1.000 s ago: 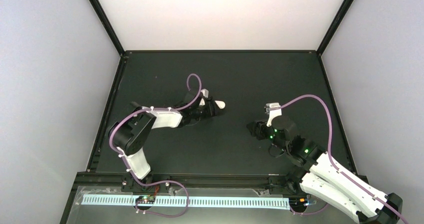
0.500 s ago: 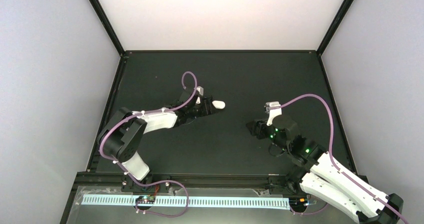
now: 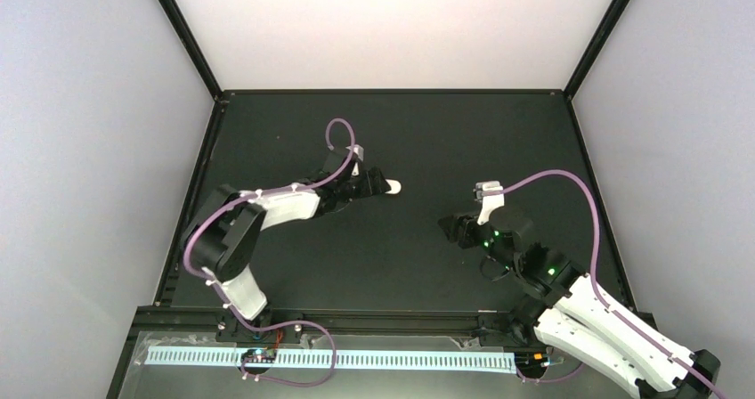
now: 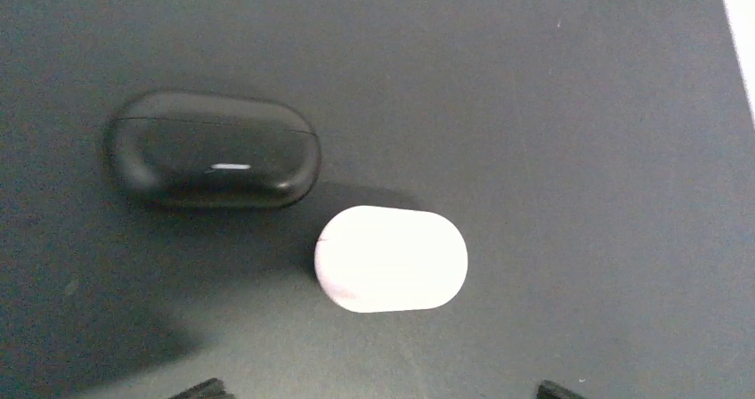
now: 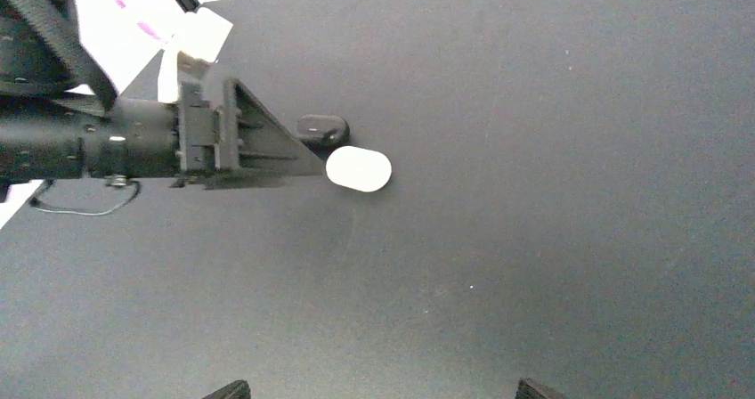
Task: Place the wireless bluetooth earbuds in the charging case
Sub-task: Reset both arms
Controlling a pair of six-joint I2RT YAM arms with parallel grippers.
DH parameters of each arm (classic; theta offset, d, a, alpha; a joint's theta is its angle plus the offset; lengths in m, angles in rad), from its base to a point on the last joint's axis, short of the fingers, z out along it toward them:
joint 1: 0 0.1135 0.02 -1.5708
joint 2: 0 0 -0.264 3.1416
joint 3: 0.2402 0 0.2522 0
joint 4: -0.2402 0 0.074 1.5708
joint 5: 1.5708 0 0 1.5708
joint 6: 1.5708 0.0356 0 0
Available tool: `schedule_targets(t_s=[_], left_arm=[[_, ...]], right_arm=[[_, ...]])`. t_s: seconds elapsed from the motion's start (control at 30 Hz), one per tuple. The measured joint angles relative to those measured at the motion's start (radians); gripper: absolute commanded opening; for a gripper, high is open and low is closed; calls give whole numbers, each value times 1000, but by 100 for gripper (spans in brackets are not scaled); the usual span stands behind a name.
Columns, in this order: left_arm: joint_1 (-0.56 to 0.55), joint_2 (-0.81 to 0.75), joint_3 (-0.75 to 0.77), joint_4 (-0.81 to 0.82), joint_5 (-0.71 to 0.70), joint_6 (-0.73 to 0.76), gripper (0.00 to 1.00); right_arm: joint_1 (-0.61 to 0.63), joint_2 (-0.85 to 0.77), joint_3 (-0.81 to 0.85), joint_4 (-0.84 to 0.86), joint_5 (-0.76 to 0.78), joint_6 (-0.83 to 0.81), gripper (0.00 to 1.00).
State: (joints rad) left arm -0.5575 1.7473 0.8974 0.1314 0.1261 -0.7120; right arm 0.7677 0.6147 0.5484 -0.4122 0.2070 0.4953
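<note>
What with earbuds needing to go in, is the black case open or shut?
Shut: the left wrist view shows the black case lying flat, only a thin seam along its upper edge.

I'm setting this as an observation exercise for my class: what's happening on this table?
Over a dark table, the left gripper hovers open just short of two cases lying close together: a glossy black oval case, lid shut, and a white pill-shaped case. It holds neither. The right gripper hangs open and empty off to the right. No loose earbuds are visible.
</note>
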Motion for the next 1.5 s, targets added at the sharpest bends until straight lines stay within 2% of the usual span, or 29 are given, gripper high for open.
schedule_targets(t_s=[0.1, 0.23, 0.4, 0.5, 0.67, 0.83, 1.07, 1.23, 1.33, 1.5], left_arm=[[0, -113, -35, -55, -63, 30, 99], [10, -296, -27, -137, -160, 103, 99], [27, -407, 64, -315, -274, 154, 99], [32, -441, 136, -442, -335, 160, 99], [33, -546, 232, -575, -441, 182, 99], [33, -660, 213, -566, -487, 233, 99], [33, -825, -12, -475, -515, 335, 99], [33, -869, -64, -435, -510, 360, 99], [33, -869, -64, -414, -495, 361, 99], [33, -883, -64, -390, -456, 369, 99]], right_arm=[[0, -12, 0, 2, 18, 4, 85], [0, -14, 1, 8, 93, 31, 99], [0, -57, 2, 13, 239, 118, 100], [0, -89, 10, 33, 269, 137, 100], [0, 26, 153, 13, 293, 141, 100], [0, 179, 362, -13, 346, 81, 100], [0, 227, 351, 76, 343, -6, 100], [0, 327, 354, 75, 365, -31, 100], [0, 306, 312, 101, 416, -35, 100], [0, 158, 154, 193, 477, -68, 100]])
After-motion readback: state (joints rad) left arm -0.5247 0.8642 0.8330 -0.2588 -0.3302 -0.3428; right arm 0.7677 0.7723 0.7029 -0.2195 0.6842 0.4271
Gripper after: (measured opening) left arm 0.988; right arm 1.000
